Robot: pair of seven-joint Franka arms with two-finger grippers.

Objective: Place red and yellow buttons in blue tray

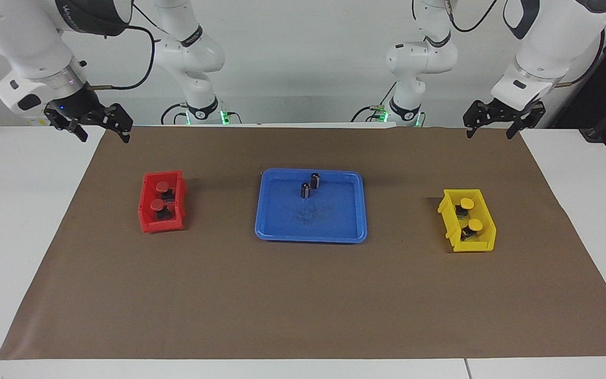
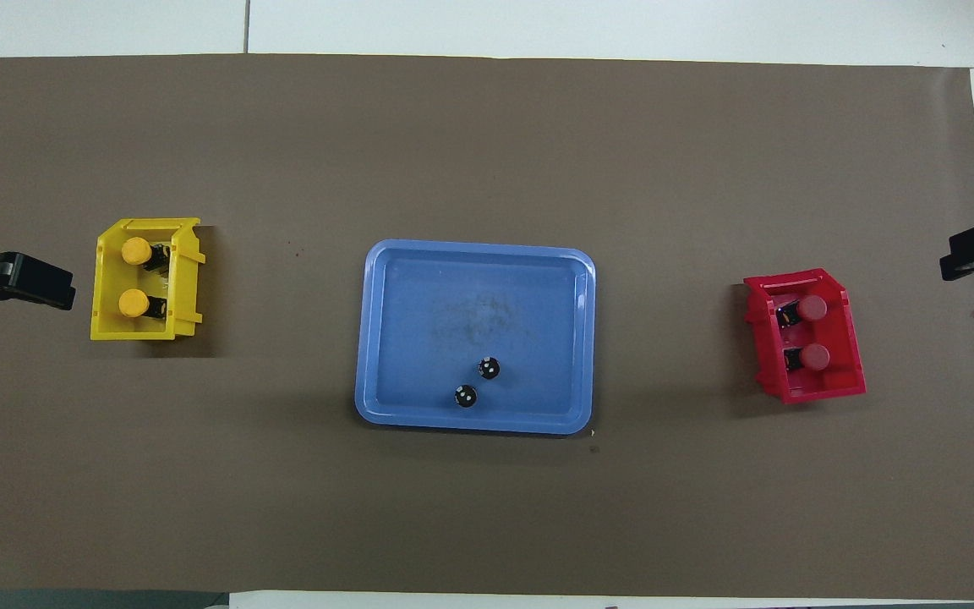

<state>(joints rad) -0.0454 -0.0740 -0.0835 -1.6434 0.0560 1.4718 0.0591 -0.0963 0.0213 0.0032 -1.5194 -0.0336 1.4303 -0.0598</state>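
Observation:
Two red buttons (image 1: pixel 162 187) (image 1: pixel 158 205) lie in the small red bin (image 1: pixel 148 223) toward the right arm's end of the table. Two yellow buttons (image 1: pixel 466 203) (image 1: pixel 474 225) lie in the small yellow bin (image 1: pixel 479 245) toward the left arm's end. The blue tray (image 1: pixel 311 238) sits mid-table between the bins and holds no capped button. My right gripper (image 1: pixel 102 129) is raised, open and empty, over the mat's side edge beside the red bin. My left gripper (image 1: pixel 492 125) is raised, open and empty, over the mat's side edge beside the yellow bin.
Two small black capless cylinders (image 1: pixel 315 180) (image 1: pixel 305 190) stand in the blue tray, in its part nearer to the robots. A brown mat (image 1: pixel 303 305) covers most of the white table. In the overhead view the tray's rim (image 2: pixel 385 338) lies between the bins.

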